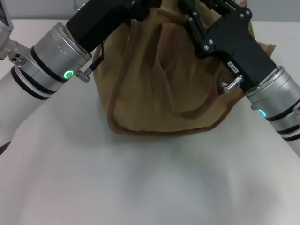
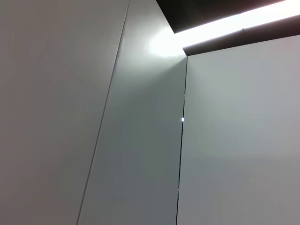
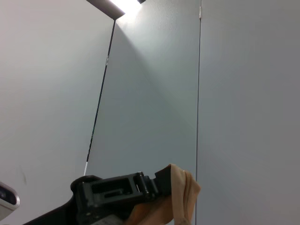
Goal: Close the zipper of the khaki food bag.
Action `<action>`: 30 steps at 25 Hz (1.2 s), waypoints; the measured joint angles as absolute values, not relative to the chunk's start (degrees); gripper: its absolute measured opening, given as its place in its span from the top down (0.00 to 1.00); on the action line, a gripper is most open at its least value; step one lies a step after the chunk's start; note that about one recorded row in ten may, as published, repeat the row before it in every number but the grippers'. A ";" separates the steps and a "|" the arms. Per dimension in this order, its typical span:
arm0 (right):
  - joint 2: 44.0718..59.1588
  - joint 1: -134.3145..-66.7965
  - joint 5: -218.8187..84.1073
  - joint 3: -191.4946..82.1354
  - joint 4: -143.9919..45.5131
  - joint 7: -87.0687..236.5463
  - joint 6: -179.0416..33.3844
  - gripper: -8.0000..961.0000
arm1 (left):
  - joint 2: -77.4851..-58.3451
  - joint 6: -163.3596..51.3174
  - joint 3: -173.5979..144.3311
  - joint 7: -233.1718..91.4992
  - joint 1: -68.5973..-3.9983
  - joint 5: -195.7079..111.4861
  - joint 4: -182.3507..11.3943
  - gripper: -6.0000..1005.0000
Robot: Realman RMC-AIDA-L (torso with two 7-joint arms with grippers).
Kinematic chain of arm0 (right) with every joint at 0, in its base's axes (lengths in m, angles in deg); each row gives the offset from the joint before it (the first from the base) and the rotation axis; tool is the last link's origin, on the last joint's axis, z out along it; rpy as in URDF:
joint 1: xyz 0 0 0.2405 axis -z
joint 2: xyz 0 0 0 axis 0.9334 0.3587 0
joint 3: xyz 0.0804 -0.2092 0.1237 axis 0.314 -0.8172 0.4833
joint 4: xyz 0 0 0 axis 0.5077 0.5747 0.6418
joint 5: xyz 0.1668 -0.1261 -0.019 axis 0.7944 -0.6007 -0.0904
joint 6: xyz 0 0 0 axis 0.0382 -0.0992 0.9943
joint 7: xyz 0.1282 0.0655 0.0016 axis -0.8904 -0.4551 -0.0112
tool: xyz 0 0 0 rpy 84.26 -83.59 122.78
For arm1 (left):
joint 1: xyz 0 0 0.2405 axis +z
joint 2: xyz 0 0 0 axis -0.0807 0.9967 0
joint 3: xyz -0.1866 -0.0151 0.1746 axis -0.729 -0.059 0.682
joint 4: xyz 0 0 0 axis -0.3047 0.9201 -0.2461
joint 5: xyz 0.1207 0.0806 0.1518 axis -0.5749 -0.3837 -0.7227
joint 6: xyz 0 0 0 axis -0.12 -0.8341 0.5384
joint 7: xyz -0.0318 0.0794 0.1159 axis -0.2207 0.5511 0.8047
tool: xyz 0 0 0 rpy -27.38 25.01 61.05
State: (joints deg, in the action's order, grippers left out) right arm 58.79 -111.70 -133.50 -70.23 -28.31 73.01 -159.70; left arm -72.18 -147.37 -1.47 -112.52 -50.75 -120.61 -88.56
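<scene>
The khaki food bag [image 1: 159, 79] stands on the white table in the head view, with its brown-piped front face and U-shaped handle [image 1: 187, 110] toward me. My left gripper [image 1: 133, 9] reaches in from the left to the bag's top edge. At the bag's top right is my right gripper [image 1: 194, 14], its black body lying over the fabric. The bag's top is cut off by the frame, so the zipper is out of view. In the right wrist view a black gripper part [image 3: 117, 192] has a fold of khaki fabric [image 3: 180, 190] against it.
White table [image 1: 150, 187] spreads in front of the bag. The left wrist view holds only grey wall panels [image 2: 140, 140] and a ceiling light strip [image 2: 225, 23]. The silver arm segments [image 1: 56, 61] flank the bag on both sides.
</scene>
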 joint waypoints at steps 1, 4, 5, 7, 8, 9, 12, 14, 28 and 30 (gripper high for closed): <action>58.78 -111.67 -133.52 -70.23 -28.35 73.02 -159.77 0.68 | -72.18 -147.36 -1.47 -112.53 -50.74 -120.59 -88.56 0.97; 58.78 -111.35 -133.59 -70.21 -28.51 73.03 -160.53 0.68 | -72.18 -147.28 -1.47 -112.52 -50.61 -120.56 -88.56 0.97; 58.78 -111.21 -133.61 -70.20 -28.57 73.03 -160.82 0.68 | -72.18 -147.24 -1.47 -112.51 -50.55 -120.55 -88.56 0.97; 58.78 -110.95 -133.61 -70.18 -28.67 72.79 -161.33 0.68 | -72.18 -147.17 -1.48 -112.47 -50.44 -120.55 -88.56 0.97; 58.78 -110.87 -133.61 -70.18 -28.74 72.70 -161.47 0.68 | -72.18 -147.17 -1.47 -112.46 -50.43 -120.55 -88.56 0.97; 58.78 -110.82 -133.61 -70.17 -28.82 72.68 -161.54 0.68 | -72.18 -147.15 -1.48 -112.45 -50.43 -120.55 -88.56 0.97; 58.78 -110.80 -133.60 -70.18 -28.88 72.64 -161.57 0.68 | -72.18 -147.08 -1.47 -112.44 -50.43 -120.55 -88.56 0.97; 58.79 -110.94 -133.61 -70.17 -28.88 72.63 -161.37 0.68 | -72.18 -147.06 -1.47 -112.44 -50.47 -120.55 -88.56 0.97; 58.79 -112.41 -133.60 -67.11 -27.92 72.78 -157.36 0.68 | -72.18 -146.97 -1.48 -112.40 -50.78 -120.66 -88.92 0.97; 58.79 -112.44 -133.99 -66.96 -27.87 72.78 -157.31 0.68 | -72.18 -146.97 -1.47 -111.92 -50.78 -120.66 -89.14 0.97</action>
